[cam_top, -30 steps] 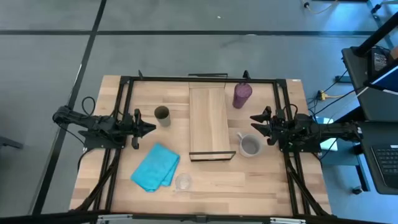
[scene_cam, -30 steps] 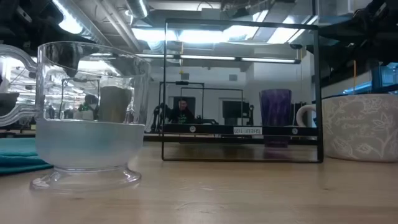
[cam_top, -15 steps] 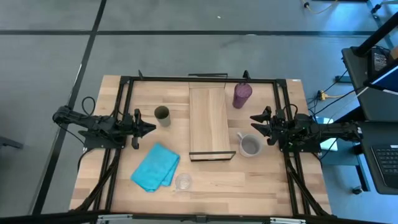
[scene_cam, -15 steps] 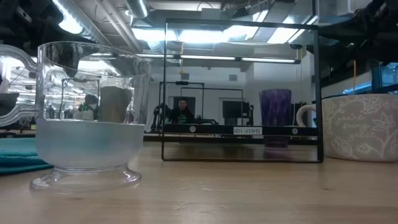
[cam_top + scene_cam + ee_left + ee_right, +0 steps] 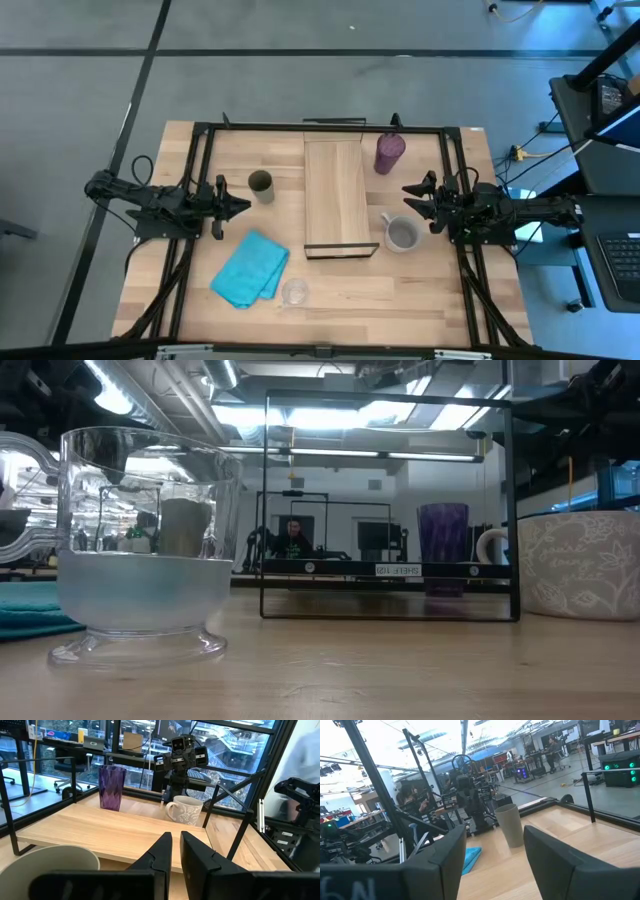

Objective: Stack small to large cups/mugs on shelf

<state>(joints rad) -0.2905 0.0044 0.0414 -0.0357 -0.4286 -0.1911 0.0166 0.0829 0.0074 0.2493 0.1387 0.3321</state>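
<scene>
Four vessels stand on a pale plank tabletop (image 5: 330,290) framed by black metal rails, on a grey floor crossed by dark lines; level across the table, a workshop with strip lights and a seated person shows beyond. Largest on the table is the long light-wood shelf board with thin black edging (image 5: 337,190), running from centre toward 12 o'clock, with nothing on it. A folded turquoise cloth (image 5: 250,267) lies at 7 o'clock. The tall purple ribbed tumbler (image 5: 389,152) stands just beside the shelf at 1 o'clock. The grey handled mug (image 5: 401,234), embossed with leafy patterns and script too faint to read, sits near the shelf's 4 o'clock corner. The dark olive-brown cup (image 5: 261,184) stands at 10 o'clock, apart from the shelf. The tiny clear glass (image 5: 294,292) rests at 6 o'clock beside the cloth.

At 9 o'clock the left gripper (image 5: 240,206) hangs with fingers nearly closed, holding nothing; at 3 o'clock the right gripper (image 5: 408,199) is partly open, also without a load.
</scene>
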